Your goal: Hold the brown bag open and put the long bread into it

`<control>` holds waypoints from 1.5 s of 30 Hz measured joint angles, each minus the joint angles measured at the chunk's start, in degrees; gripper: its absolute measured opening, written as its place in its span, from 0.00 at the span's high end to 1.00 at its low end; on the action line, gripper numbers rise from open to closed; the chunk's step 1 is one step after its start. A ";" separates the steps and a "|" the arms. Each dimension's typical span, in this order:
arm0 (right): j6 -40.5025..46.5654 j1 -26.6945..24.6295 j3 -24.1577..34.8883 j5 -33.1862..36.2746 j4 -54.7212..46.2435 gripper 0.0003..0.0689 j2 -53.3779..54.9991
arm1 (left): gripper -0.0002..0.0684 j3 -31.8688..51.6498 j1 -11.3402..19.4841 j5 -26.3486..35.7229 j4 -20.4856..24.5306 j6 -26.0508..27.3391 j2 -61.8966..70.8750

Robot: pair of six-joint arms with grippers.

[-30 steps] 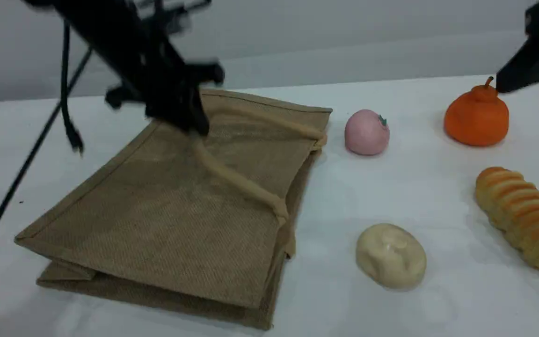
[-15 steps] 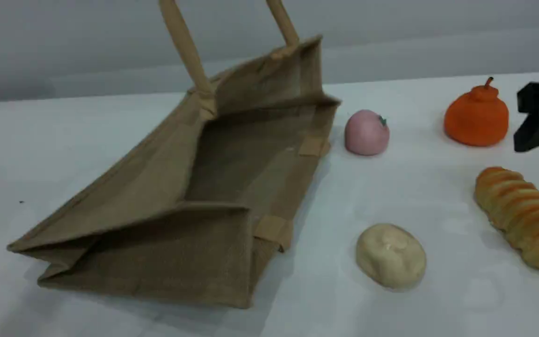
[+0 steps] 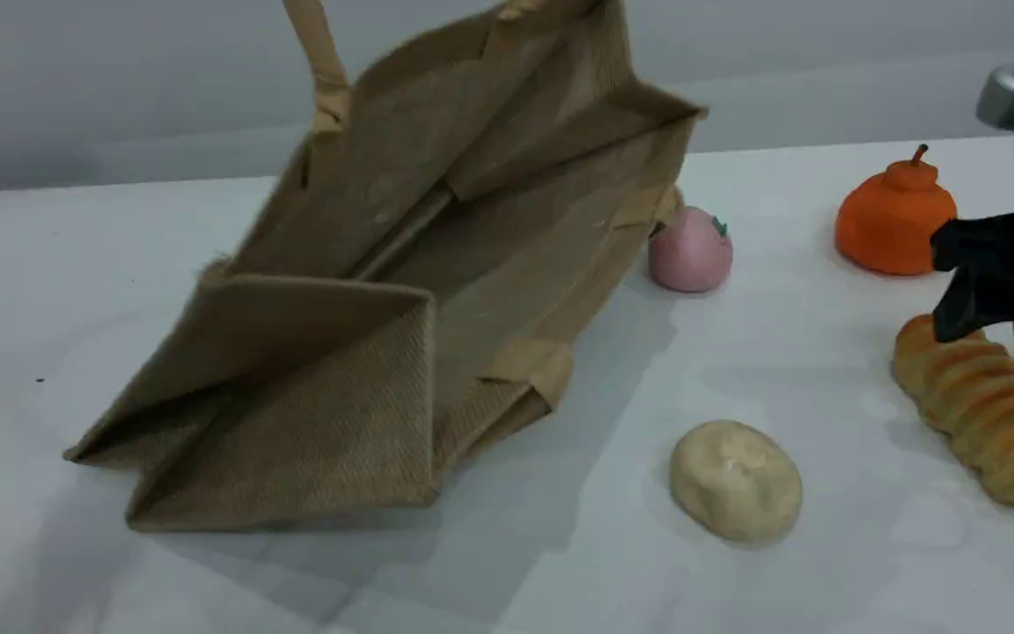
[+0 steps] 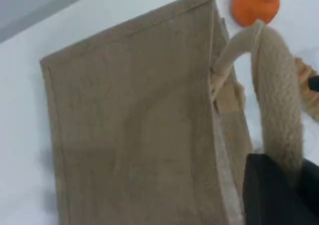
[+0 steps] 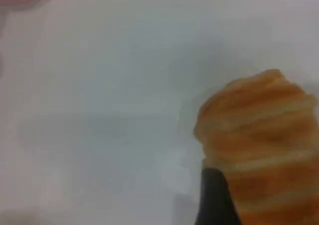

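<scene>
The brown bag (image 3: 366,220) hangs tilted with its base on the table and its mouth gaping toward the right. One beige handle (image 3: 318,62) runs up out of the scene view. In the left wrist view my left gripper (image 4: 284,170) is shut on that handle (image 4: 279,95), above the bag's side (image 4: 134,125). The long bread (image 3: 982,414), golden with orange ridges, lies at the right edge. My right gripper (image 3: 995,330) hovers open at the loaf's far end, a finger on each side. In the right wrist view one fingertip (image 5: 214,195) stands next to the loaf (image 5: 259,135).
A pale cream bun (image 3: 734,478) lies between the bag and the loaf. A pink peach-like ball (image 3: 688,250) sits just beyond the bag's mouth. An orange pumpkin-like fruit (image 3: 890,220) stands behind my right gripper. The white table (image 3: 560,563) carries everything.
The bag went from lying flat to hanging open as my left gripper rose out of the scene view with the handle. My right gripper came down onto the loaf's far end.
</scene>
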 joint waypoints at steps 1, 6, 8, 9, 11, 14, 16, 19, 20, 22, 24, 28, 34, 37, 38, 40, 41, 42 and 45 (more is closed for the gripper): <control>-0.14 0.00 -0.27 0.05 0.00 0.44 0.43 | 0.87 0.00 0.00 0.00 -0.29 0.07 -0.33; -1.21 0.00 -0.57 -0.54 0.00 0.44 1.91 | 0.87 0.00 -0.06 -0.05 -2.10 1.09 -0.80; -1.21 0.00 -0.57 -0.85 0.00 0.44 2.60 | 0.87 0.06 -0.06 -0.05 -2.10 1.38 -0.80; -1.21 0.00 -0.57 -1.35 0.00 0.44 3.07 | 0.87 0.06 -0.06 -0.05 -2.10 1.38 -0.80; -1.21 0.00 -0.57 -2.44 0.00 0.44 3.92 | 0.87 0.06 -0.06 -0.05 -2.22 1.38 -0.80; -1.47 0.05 -0.57 -2.49 0.00 0.44 4.48 | 0.87 0.06 -0.06 -0.05 -2.44 1.42 -0.80; -1.52 0.05 -0.57 -2.49 0.00 0.44 4.83 | 0.87 0.06 -0.19 -0.05 -2.92 1.42 -0.80; -1.52 0.05 -0.62 -2.49 0.00 0.44 5.78 | 0.87 0.06 -1.25 -0.11 -2.92 1.49 -0.80; -1.52 0.05 -0.62 -2.49 0.00 0.44 6.24 | 0.87 0.06 -1.63 -0.11 -2.92 1.54 -0.80; -1.58 0.05 -0.68 -2.64 0.00 0.44 7.20 | 0.87 0.06 -2.03 -0.11 -2.87 1.73 -0.80; -1.82 0.05 -0.68 -2.64 -0.06 0.46 7.97 | 0.87 0.06 -2.30 -0.11 -2.82 1.80 -0.80; -2.48 0.00 -0.68 -2.43 -0.23 0.61 8.28 | 0.87 0.06 -2.33 -0.11 -2.66 1.80 -0.80; -2.35 0.00 -0.50 -1.33 -0.06 0.79 7.23 | 0.87 0.06 -2.33 -0.11 -2.66 1.75 -0.80; -2.29 -0.06 -0.18 2.96 -0.39 0.82 4.47 | 0.87 0.06 -2.33 -0.11 -2.55 1.81 -0.80; -2.29 -0.01 -0.18 4.39 -0.39 0.84 2.90 | 0.87 0.06 -2.33 -0.11 -2.52 1.85 -0.80; -2.29 -0.02 -0.24 6.06 -0.27 0.87 -0.58 | 0.87 0.06 -2.33 -0.11 -2.52 1.92 -0.80; -2.29 -0.02 -0.24 6.91 -0.25 0.87 -2.53 | 0.87 0.06 -2.33 -0.11 -2.52 2.00 -0.80; -2.29 -0.02 -0.24 8.32 -0.25 0.88 -4.54 | 0.87 0.06 -2.33 -0.11 -2.52 2.24 -0.80; -1.85 -0.02 -0.36 12.19 -0.80 0.88 -10.74 | 0.87 0.06 -2.37 -0.11 -2.52 2.55 -0.80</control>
